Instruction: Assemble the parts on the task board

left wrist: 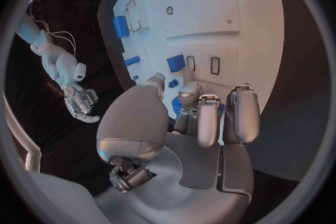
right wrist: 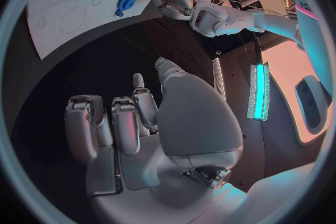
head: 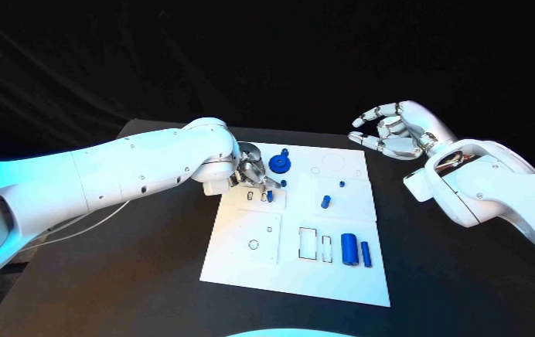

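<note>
The white task board [head: 259,263] lies mid-table. My left hand [head: 254,169] hovers over its far left part, fingers [left wrist: 199,117] curved down beside the blue gear [head: 279,165], with nothing held between them. A small blue peg [head: 285,151] stands just beyond the gear. A short blue piece [head: 270,195] lies by the fingertips, next to two narrow slots [left wrist: 215,65]. More blue parts sit on the board: a block [head: 325,202], a tiny stud [head: 340,183] and two cylinders [head: 349,250] at the near right. My right hand [head: 396,130] hangs off the board's far right corner, fingers apart, holding nothing.
Rectangular slots [head: 308,244] and a small round hole [head: 253,244] mark the board's near half. Black table [head: 134,291] surrounds the board on all sides. My left forearm [head: 134,171] crosses the table's left part.
</note>
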`<state>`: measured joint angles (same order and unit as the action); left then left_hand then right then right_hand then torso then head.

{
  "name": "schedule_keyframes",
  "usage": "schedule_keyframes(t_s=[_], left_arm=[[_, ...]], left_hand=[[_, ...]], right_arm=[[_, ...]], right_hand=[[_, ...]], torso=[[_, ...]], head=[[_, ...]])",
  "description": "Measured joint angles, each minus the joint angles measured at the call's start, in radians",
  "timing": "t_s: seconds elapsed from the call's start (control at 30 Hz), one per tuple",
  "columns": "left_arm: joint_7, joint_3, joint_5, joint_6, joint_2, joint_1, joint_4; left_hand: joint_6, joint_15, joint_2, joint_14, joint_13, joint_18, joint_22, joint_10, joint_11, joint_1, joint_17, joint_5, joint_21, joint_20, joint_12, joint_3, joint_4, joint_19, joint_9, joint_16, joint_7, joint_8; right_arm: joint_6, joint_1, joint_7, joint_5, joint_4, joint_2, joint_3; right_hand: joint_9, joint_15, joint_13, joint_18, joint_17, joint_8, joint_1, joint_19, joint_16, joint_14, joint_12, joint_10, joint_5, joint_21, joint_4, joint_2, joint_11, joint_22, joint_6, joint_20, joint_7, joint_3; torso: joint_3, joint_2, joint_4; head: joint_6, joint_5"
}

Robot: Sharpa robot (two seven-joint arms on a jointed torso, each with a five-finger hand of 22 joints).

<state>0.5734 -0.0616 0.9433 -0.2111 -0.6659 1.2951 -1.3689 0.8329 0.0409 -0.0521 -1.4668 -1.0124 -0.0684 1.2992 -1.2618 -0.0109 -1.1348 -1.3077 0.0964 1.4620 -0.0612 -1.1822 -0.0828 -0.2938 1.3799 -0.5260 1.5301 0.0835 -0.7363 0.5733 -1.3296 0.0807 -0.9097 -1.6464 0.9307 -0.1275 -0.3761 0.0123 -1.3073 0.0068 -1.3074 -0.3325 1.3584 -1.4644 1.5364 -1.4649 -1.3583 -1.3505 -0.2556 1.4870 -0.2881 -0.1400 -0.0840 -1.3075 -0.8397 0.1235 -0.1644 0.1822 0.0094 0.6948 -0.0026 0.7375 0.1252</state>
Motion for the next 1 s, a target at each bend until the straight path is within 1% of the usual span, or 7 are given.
schedule_keyframes(t_s=[0.37, 0.4, 0.57, 0.73, 0.8, 0.93, 1.0], left_arm=[[0.004, -0.001, 0.0, -0.024, 0.009, 0.0, 0.006], [0.004, -0.002, 0.0, -0.026, 0.01, 0.0, 0.006], [0.005, -0.003, 0.0, -0.033, 0.013, 0.0, 0.008], [0.006, -0.003, 0.0, -0.041, 0.016, 0.0, 0.009], [0.006, -0.003, 0.0, -0.043, 0.016, 0.0, 0.009], [0.007, -0.003, 0.0, -0.048, 0.016, 0.0, 0.01], [0.007, -0.003, 0.0, -0.05, 0.016, 0.0, 0.01]], left_hand=[[0.0, 0.0, 0.006, 0.0, -0.003, 0.0, 0.005, 0.0, 0.0, -0.006, 0.0, 0.004, 0.001, -0.002, -0.004, 0.0, 0.0, 0.001, -0.005, 0.004, 0.0, -0.004], [0.0, 0.0, 0.01, 0.0, -0.003, 0.0, 0.005, 0.0, 0.0, -0.01, 0.0, 0.004, 0.001, -0.002, -0.004, 0.0, 0.0, 0.001, -0.006, 0.004, 0.0, -0.004], [0.0, 0.0, 0.01, 0.0, -0.004, 0.0, 0.007, 0.0, 0.0, -0.01, 0.0, 0.004, 0.001, -0.002, -0.004, 0.0, 0.0, 0.001, -0.009, 0.004, 0.0, -0.004], [-0.002, 0.0, 0.021, 0.0, -0.007, 0.0, 0.009, 0.0, 0.0, -0.021, 0.0, 0.004, 0.005, -0.002, -0.004, 0.0, 0.0, 0.001, -0.013, 0.008, -0.002, -0.008], [-0.004, 0.0, 0.018, 0.0, -0.007, 0.0, 0.009, 0.0, 0.0, -0.024, 0.0, 0.004, 0.005, -0.002, -0.008, 0.0, 0.0, 0.001, -0.013, 0.008, -0.004, -0.008], [-0.004, 0.0, 0.027, 0.0, -0.008, 0.0, 0.009, 0.0, 0.0, -0.035, 0.0, 0.004, 0.005, -0.002, -0.009, -0.007, 0.001, 0.001, -0.018, 0.008, -0.004, -0.008], [-0.004, 0.0, 0.025, 0.0, -0.01, 0.0, 0.009, 0.0, 0.0, -0.04, 0.0, 0.004, 0.005, -0.002, -0.009, -0.01, 0.001, 0.001, -0.02, 0.008, -0.004, -0.008]], right_arm=[[-0.001, 0.001, -0.002, -0.001, 0.003, -0.004, 0.0], [-0.001, 0.001, -0.002, -0.001, 0.003, -0.005, 0.0], [-0.002, 0.002, -0.002, -0.001, 0.005, -0.008, 0.0], [-0.003, 0.003, -0.002, -0.001, 0.006, -0.01, 0.0], [-0.003, 0.004, -0.002, -0.001, 0.007, -0.01, -0.001], [-0.004, 0.004, -0.003, -0.001, 0.008, -0.011, -0.001], [-0.004, 0.004, -0.003, -0.001, 0.008, -0.011, -0.001]], right_hand=[[0.0, 0.0, 0.0, 0.0, 0.0, 0.0, 0.0, 0.0, 0.0, 0.0, 0.0, 0.0, -0.004, 0.0, 0.0, 0.0, 0.0, 0.0, 0.0, 0.0, 0.0, 0.0], [0.0, 0.0, 0.0, 0.0, 0.0, 0.0, 0.0, 0.0, 0.0, 0.0, 0.0, 0.0, -0.004, 0.0, 0.0, 0.0, 0.0, 0.0, 0.0, 0.0, 0.0, 0.0], [0.0, 0.0, 0.0, 0.0, 0.0, 0.0, 0.0, 0.0, 0.0, 0.0, 0.0, 0.0, -0.004, 0.0, 0.0, 0.0, 0.0, 0.0, 0.0, 0.0, 0.0, 0.0], [0.0, 0.0, 0.0, 0.0, -0.001, 0.0, 0.0, 0.0, 0.0, 0.0, 0.0, 0.0, -0.004, 0.0, 0.0, 0.0, 0.0, 0.0, 0.0, 0.0, 0.0, 0.0], [0.0, 0.0, 0.0, 0.0, -0.001, 0.0, 0.0, 0.0, 0.0, 0.0, 0.0, 0.0, -0.004, 0.0, 0.0, 0.0, 0.0, 0.0, 0.0, 0.0, 0.0, 0.0], [0.0, 0.0, 0.0, 0.0, -0.001, 0.0, 0.0, 0.0, 0.0, 0.0, 0.0, 0.0, -0.004, 0.0, 0.0, 0.0, 0.0, -0.001, 0.0, 0.0, 0.0, 0.0], [0.0, 0.0, 0.0, 0.0, -0.001, 0.0, 0.0, 0.0, 0.0, 0.0, 0.0, 0.0, -0.004, 0.0, 0.0, 0.0, 0.0, -0.001, 0.0, 0.0, 0.0, 0.0]], torso=[[0.0, 0.001, 0.0012], [0.0, 0.001, 0.0012], [0.0004, 0.001, 0.0012], [0.001, 0.001, 0.0008], [0.001, 0.001, 0.0008], [0.001, 0.001, 0.0007], [0.0011, 0.001, 0.0007]], head=[[0.004, -0.001], [0.004, -0.001], [0.005, 0.0], [0.006, 0.001], [0.006, 0.001], [0.008, 0.001], [0.009, 0.001]])
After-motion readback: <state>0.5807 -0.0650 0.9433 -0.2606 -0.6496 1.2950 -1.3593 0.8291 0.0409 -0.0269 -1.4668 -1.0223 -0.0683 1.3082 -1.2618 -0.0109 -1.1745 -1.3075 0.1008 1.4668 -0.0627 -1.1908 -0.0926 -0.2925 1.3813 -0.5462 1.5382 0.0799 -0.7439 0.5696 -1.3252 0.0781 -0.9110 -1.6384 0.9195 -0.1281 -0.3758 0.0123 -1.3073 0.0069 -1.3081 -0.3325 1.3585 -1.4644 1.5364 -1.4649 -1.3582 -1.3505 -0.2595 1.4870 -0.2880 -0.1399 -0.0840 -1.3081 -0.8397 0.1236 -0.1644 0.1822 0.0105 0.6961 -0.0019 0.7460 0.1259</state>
